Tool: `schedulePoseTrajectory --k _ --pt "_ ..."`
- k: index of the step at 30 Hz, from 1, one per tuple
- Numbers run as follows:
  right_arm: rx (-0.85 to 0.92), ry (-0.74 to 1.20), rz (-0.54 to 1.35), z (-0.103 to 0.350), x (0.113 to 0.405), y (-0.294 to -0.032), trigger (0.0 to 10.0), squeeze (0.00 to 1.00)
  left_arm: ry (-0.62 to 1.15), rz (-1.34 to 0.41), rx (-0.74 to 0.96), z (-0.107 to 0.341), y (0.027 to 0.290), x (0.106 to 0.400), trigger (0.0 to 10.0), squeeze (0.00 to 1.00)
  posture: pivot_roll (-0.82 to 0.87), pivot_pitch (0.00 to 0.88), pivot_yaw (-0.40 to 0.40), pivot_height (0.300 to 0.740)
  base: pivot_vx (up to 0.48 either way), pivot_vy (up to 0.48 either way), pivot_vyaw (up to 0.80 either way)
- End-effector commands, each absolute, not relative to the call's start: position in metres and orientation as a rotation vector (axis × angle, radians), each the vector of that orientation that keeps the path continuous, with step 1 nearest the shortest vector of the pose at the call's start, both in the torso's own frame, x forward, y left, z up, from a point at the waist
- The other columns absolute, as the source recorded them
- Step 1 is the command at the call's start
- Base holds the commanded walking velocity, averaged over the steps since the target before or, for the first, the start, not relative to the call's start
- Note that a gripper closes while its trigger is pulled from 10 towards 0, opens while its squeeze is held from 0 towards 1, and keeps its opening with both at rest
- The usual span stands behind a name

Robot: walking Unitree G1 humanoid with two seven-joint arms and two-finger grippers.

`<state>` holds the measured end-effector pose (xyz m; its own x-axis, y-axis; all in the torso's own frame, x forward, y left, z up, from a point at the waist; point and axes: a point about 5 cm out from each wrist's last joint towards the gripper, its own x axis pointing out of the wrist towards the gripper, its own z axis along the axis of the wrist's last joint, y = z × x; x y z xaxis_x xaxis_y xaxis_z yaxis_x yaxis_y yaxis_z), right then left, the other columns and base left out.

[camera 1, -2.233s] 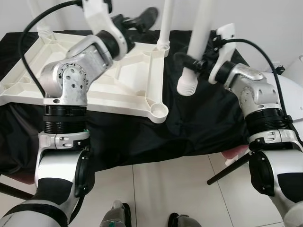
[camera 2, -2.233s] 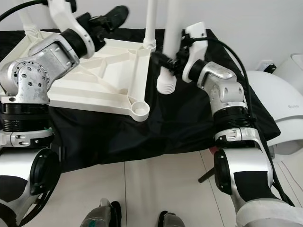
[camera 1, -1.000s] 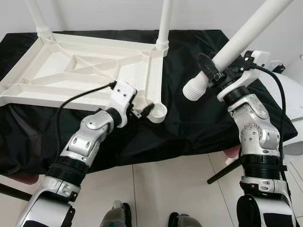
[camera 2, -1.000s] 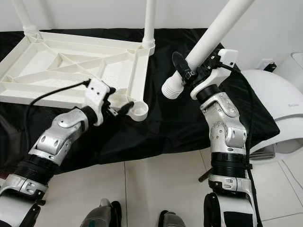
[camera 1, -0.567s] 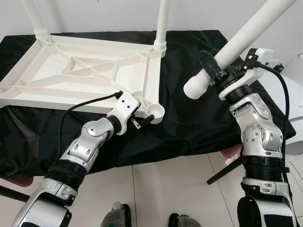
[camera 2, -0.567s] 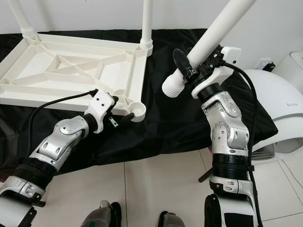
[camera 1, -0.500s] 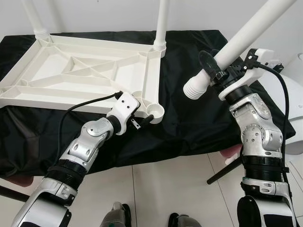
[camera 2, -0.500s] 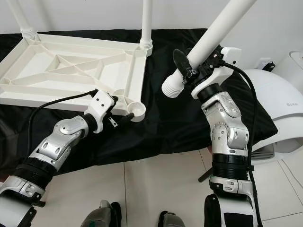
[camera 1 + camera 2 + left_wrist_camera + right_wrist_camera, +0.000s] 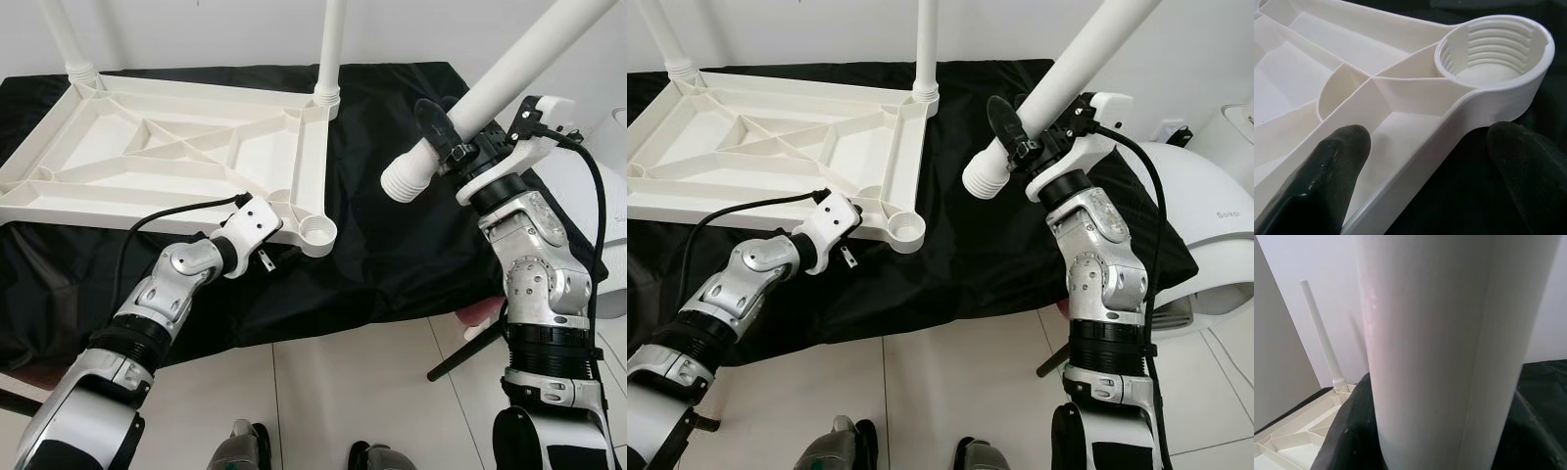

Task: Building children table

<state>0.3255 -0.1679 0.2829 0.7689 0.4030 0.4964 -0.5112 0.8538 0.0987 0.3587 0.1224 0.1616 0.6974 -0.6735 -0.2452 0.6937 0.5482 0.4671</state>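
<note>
The white table top [image 9: 176, 166] lies upside down on a black cloth. Its near right corner has an empty threaded socket [image 9: 318, 233], which also shows in the left wrist view [image 9: 1493, 49]. My left gripper [image 9: 282, 257] is open at the near rim just left of that socket; its fingers [image 9: 1327, 176] straddle the rim without closing on it. My right gripper [image 9: 456, 147] is shut on a loose white leg [image 9: 490, 88], held slanted above the cloth, right of the socket. The leg's threaded end [image 9: 402, 181] points down and left. Two legs [image 9: 328, 49] [image 9: 64, 39] stand in the far corners.
The black cloth [image 9: 392, 264] drapes over the support's front edge. A white appliance [image 9: 1205, 215] stands at the right, close to my right arm. A black slanted leg [image 9: 470, 352] reaches the tiled floor [image 9: 323, 392] below.
My left arm came down from over the table top to its near rim and has slid slightly left of the socket. The right arm tipped the leg from upright to slanted.
</note>
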Motion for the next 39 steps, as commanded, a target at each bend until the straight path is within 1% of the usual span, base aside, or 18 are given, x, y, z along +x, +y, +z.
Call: schedulePoseTrajectory --k 1,13,14,15,16,19,20,22,23,25,26,28,29,33,34,35,38,39 --pt "0.233 -0.495 0.505 0.286 0.322 -0.169 10.0 0.00 0.070 -0.828 0.618 0.155 0.124 0.358 10.0 0.00 -0.01 0.127 0.011 0.740 0.000 0.000 0.00" --pt "0.222 -0.516 0.492 0.291 0.318 -0.172 10.0 0.00 0.098 -1.072 0.638 0.145 0.097 0.348 10.0 0.00 -0.04 0.112 0.034 0.740 0.000 0.000 0.00" --pt "0.220 -0.518 0.489 0.291 0.318 -0.172 10.0 0.00 0.098 -1.089 0.631 0.145 0.095 0.347 6.6 0.00 -0.04 0.111 0.039 0.740 0.000 0.000 0.00" --pt "0.219 -0.519 0.487 0.291 0.318 -0.173 10.0 0.00 0.098 -1.100 0.628 0.145 0.094 0.347 6.6 0.00 -0.04 0.111 0.039 0.740 0.000 0.000 0.00" --pt "0.216 -0.519 0.484 0.291 0.317 -0.173 10.0 0.00 0.094 -1.118 0.624 0.146 0.093 0.346 0.0 0.00 -0.04 0.111 0.041 0.740 0.000 0.000 0.00" --pt "0.212 -0.518 0.480 0.291 0.317 -0.174 10.0 0.00 0.094 -1.152 0.619 0.147 0.091 0.345 0.0 0.00 -0.04 0.111 0.043 0.740 0.000 0.000 0.00" --pt "0.212 -0.518 0.477 0.291 0.317 -0.174 10.0 0.00 0.101 -1.175 0.615 0.148 0.090 0.344 4.0 0.00 -0.04 0.111 0.044 0.740 0.000 0.000 0.00" --pt "0.213 -0.518 0.477 0.291 0.317 -0.174 10.0 0.00 0.103 -1.179 0.615 0.148 0.090 0.344 4.0 0.00 -0.04 0.112 0.045 0.740 0.000 0.000 0.00" --pt "0.213 -0.518 0.476 0.291 0.317 -0.174 10.0 0.00 0.104 -1.189 0.622 0.148 0.090 0.343 8.5 0.00 -0.04 0.112 0.045 0.740 0.000 0.000 0.00" --pt "0.213 -0.518 0.475 0.291 0.317 -0.174 10.0 0.00 0.105 -1.197 0.626 0.147 0.090 0.343 8.5 0.00 -0.04 0.112 0.045 0.740 0.000 0.000 0.00" --pt "0.214 -0.518 0.474 0.291 0.317 -0.174 10.0 0.00 0.112 -1.220 0.623 0.146 0.089 0.341 10.0 0.00 -0.04 0.114 0.046 0.740 0.000 0.000 0.00" --pt "0.214 -0.518 0.474 0.291 0.317 -0.174 10.0 0.00 0.114 -1.225 0.622 0.146 0.089 0.340 10.0 0.00 -0.04 0.114 0.046 0.740 0.000 0.000 0.00" --pt "0.215 -0.520 0.474 0.292 0.317 -0.174 10.0 0.00 0.113 -1.237 0.618 0.145 0.088 0.339 0.4 0.00 -0.04 0.115 0.047 0.740 0.000 0.000 0.00" --pt "0.214 -0.521 0.473 0.292 0.317 -0.174 10.0 0.00 0.116 -1.253 0.613 0.145 0.086 0.337 0.9 0.00 -0.03 0.118 0.047 0.740 0.000 0.000 0.00" --pt "0.214 -0.521 0.472 0.292 0.317 -0.174 10.0 0.00 0.115 -1.270 0.615 0.145 0.085 0.335 0.1 0.00 -0.03 0.119 0.047 0.740 0.000 0.000 0.00" --pt "0.212 -0.522 0.471 0.292 0.317 -0.175 10.0 0.00 0.115 -1.287 0.618 0.145 0.083 0.333 2.5 0.00 -0.03 0.121 0.048 0.740 0.000 0.000 0.00" --pt "0.210 -0.523 0.470 0.293 0.317 -0.175 10.0 0.00 0.114 -1.298 0.620 0.145 0.081 0.332 2.5 0.00 -0.03 0.121 0.048 0.740 0.000 0.000 0.00" --pt "0.209 -0.523 0.469 0.293 0.317 -0.175 10.0 0.00 0.108 -1.324 0.620 0.145 0.079 0.328 0.0 0.00 -0.03 0.126 0.048 0.740 0.000 0.000 0.00"
